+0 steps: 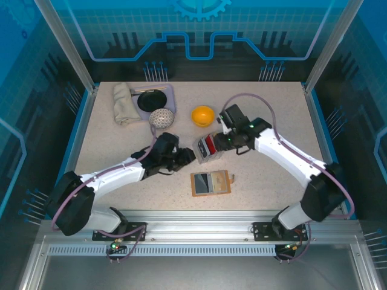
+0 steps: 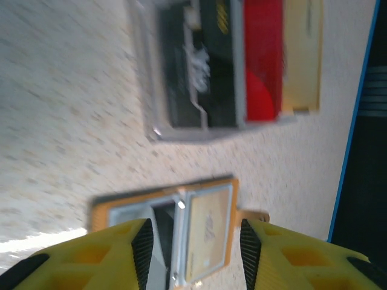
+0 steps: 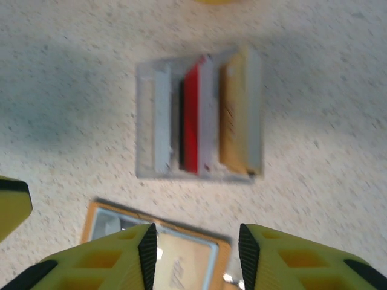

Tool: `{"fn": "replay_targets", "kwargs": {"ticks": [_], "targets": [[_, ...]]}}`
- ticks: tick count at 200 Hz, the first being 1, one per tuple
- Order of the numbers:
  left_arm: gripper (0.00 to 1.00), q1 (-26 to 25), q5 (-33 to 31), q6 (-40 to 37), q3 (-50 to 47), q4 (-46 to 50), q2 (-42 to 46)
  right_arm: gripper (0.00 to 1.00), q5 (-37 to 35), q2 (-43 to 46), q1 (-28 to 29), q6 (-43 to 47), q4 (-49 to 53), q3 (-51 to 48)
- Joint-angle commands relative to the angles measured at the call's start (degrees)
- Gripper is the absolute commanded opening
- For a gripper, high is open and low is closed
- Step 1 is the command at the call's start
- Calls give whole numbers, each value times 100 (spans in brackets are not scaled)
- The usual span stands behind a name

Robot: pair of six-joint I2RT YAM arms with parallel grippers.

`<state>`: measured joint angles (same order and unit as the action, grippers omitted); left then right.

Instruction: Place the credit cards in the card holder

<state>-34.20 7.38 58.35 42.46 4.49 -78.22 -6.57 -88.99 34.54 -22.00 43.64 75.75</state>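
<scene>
Speckled beige worktop (image 1: 109,145) in a blue-panelled enclosure.
Card holder (image 1: 211,183): tan, lying open flat at front centre, with a beige card (image 2: 208,232) in one pocket.
Credit cards (image 3: 191,121): red, beige and black among them, standing on edge in a grey slotted tray (image 3: 145,121) just behind the holder.
Left gripper (image 2: 195,254): jaws partly open, empty, near the holder.
Right gripper (image 3: 196,260): jaws partly open, empty, near the holder.
Orange bowl (image 1: 202,115): behind the tray.
</scene>
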Motion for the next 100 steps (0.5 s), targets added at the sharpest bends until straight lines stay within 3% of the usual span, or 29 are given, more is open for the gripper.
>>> {"fn": "replay_targets", "kwargs": {"ticks": [1, 64, 100], "targets": [[48, 354, 170, -168, -94, 362, 118, 40, 68, -784, 297, 126, 75, 667], [58, 677, 284, -261, -27, 386, -50, 35, -1293, -2516, 804, 138, 749, 2083], [64, 704, 220, -262, -80, 395, -71, 35, -1468, -2907, 893, 178, 838, 2273]]}}
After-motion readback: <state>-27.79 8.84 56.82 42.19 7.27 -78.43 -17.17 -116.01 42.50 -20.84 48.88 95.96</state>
